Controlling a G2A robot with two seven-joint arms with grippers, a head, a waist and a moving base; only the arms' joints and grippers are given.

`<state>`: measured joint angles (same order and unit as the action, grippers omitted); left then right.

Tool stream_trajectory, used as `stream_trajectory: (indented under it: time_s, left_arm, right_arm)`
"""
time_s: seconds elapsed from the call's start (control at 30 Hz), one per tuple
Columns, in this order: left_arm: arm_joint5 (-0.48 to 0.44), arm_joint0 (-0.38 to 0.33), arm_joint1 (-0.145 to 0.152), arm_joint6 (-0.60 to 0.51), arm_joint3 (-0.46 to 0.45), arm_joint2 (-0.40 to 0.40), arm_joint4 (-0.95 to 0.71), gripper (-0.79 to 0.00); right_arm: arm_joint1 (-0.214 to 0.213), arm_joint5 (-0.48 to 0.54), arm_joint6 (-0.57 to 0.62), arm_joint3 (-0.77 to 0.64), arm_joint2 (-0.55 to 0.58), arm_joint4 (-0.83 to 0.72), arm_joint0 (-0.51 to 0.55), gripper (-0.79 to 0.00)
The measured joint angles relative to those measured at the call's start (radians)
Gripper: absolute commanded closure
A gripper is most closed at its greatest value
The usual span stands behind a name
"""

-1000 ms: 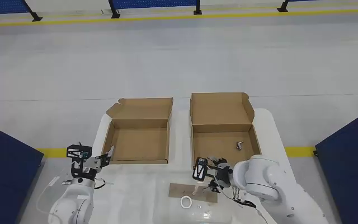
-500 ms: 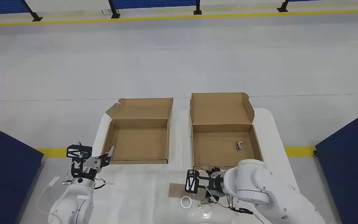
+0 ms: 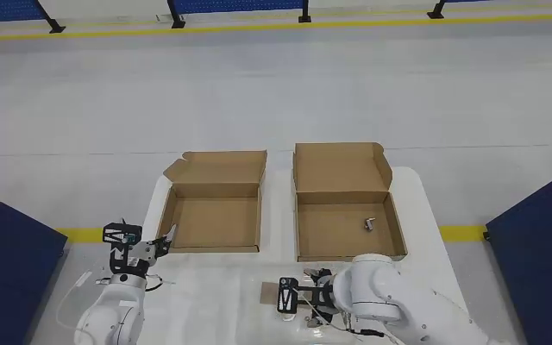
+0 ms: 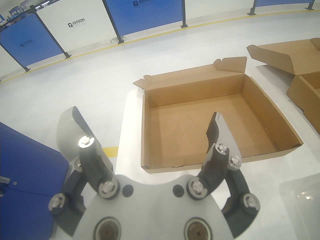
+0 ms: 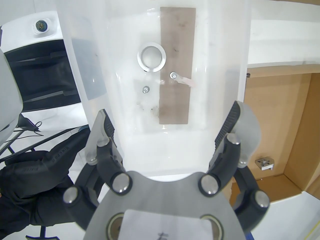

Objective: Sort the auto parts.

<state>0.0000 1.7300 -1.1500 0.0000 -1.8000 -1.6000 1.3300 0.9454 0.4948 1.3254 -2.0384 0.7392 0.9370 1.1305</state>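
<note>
A metal ring [image 5: 151, 56] lies in a clear plastic bin beside a brown patch [image 5: 177, 66]. Close to it are a small nut [image 5: 146, 90] and a screw with a pale tab [image 5: 173, 75]. My right gripper [image 5: 169, 112] hangs open above them with nothing between its fingers; in the top view the right gripper [image 3: 289, 300] is near the table's front edge. A small metal bracket [image 3: 369, 222] lies inside the right cardboard box [image 3: 341, 172]. My left gripper [image 4: 145, 114] stands open and empty in front of the left cardboard box [image 4: 195, 92], which holds nothing.
Both boxes stand side by side at the back of the table with lids folded back. The left box [image 3: 216, 164] is ahead of the left gripper [image 3: 166, 237]. The bracket [image 5: 264, 164] and right box wall [image 5: 297, 126] lie ahead of the right gripper.
My right arm has moved left and toward the table's front edge, from beside the right box to over the brown patch and ring. The left arm has stayed put.
</note>
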Motion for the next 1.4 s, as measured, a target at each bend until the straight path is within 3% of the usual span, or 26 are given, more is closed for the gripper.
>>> stream_trajectory:
  time_s: [1.4]
  left_arm:
    - [0.000,0.000,0.000,0.000,0.000,0.000,0.000,-0.785]
  right_arm:
    - [0.025,-0.004,-0.013,0.077,-0.126,0.116,-0.013,-0.785]
